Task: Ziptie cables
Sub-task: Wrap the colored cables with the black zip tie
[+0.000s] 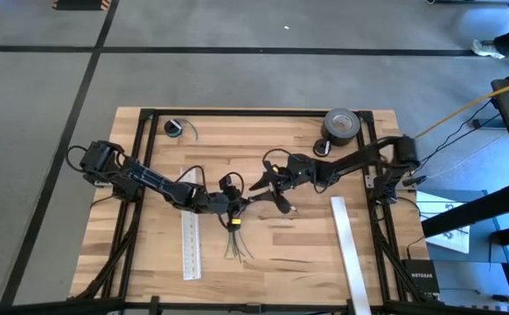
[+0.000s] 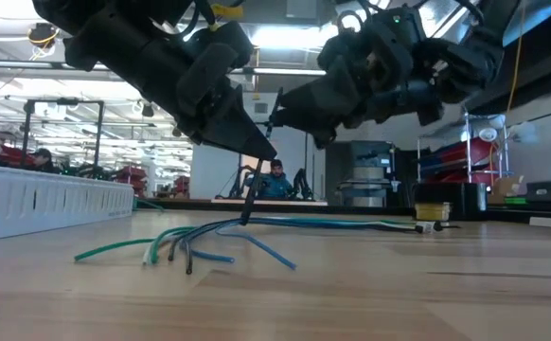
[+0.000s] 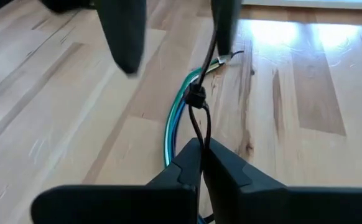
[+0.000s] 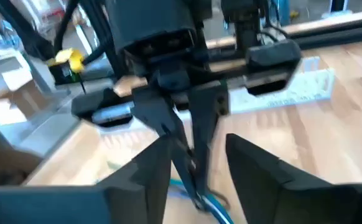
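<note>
The cables are a thin bundle of green, blue and grey wires lying on the wooden table, with their free ends fanned toward the near edge. A black ziptie rises from the bundle, its head well above the wires. My left gripper is directly over the bundle and shut on the ziptie. My right gripper faces it from the right, open. Its fingers stand on either side of the ziptie's upright tail. Whether a finger touches the tail cannot be told. My left gripper pinches the ziptie's narrow loop between its two shut fingertips, just beyond the head. The fingers slant down from the table's left. The ziptie stands up off the bundle, and the wires stay on the table.
A white slotted strip lies left of the cables and a plain white strip lies right of them. A roll of grey tape and a small coil sit near the far edge. A person sits in the room beyond.
</note>
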Available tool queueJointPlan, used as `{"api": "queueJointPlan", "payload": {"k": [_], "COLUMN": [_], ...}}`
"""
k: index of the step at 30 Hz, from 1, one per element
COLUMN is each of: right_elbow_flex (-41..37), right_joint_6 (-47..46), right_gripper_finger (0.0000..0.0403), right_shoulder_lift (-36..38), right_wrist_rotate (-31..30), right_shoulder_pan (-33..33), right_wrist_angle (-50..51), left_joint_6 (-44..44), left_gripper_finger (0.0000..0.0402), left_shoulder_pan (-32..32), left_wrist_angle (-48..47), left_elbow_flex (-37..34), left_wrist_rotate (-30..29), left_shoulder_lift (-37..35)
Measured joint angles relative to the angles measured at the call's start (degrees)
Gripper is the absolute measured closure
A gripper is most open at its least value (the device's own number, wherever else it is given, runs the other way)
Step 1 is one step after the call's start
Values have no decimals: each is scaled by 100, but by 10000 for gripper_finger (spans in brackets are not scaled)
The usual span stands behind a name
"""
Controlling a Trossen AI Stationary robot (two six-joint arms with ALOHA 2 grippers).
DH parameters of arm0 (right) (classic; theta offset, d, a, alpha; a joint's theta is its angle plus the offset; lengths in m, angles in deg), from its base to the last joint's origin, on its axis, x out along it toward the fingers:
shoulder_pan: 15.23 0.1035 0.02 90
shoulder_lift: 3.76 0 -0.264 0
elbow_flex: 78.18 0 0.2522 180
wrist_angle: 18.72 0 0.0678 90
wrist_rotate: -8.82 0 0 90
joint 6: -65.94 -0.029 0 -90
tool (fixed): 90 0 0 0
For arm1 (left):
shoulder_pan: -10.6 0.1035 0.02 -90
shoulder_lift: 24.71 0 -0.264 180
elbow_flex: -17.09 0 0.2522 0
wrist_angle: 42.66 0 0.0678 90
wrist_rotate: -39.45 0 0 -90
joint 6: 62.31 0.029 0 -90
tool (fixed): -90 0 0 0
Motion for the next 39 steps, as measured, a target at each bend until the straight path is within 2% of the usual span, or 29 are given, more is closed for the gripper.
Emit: {"api": "queueJointPlan", "payload": {"k": [4, 7, 15, 18, 29, 39], "right_elbow_flex": [0, -4, 0, -1, -4, -7], "right_joint_6": [512, 652, 1291, 1425, 1422, 1402], "right_gripper_finger": [241, 243, 260, 268, 314, 319], "right_shoulder_lift": [438, 470, 385, 380, 378, 378], "right_wrist_rotate": [112, 107, -928, -1270, -1318, -1322], "right_shoulder_pan": [-64, 19, 531, 601, 623, 623], "right_wrist_angle": [1144, 1442, 382, 400, 419, 500], "left_joint_6": [8, -3, -40, -95, -145, -169], "left_gripper_finger": [401, 401, 401, 401, 402, 402], "left_shoulder_pan": [0, 0, 0, 0, 0, 0], "left_wrist_angle": [3, 10, 57, 59, 61, 71], "left_elbow_flex": [0, 0, 4, 4, 4, 4], "left_wrist_rotate": [2, 3, 11, 13, 13, 15], "left_shoulder_lift": [0, 0, 0, 0, -2, -2]}}
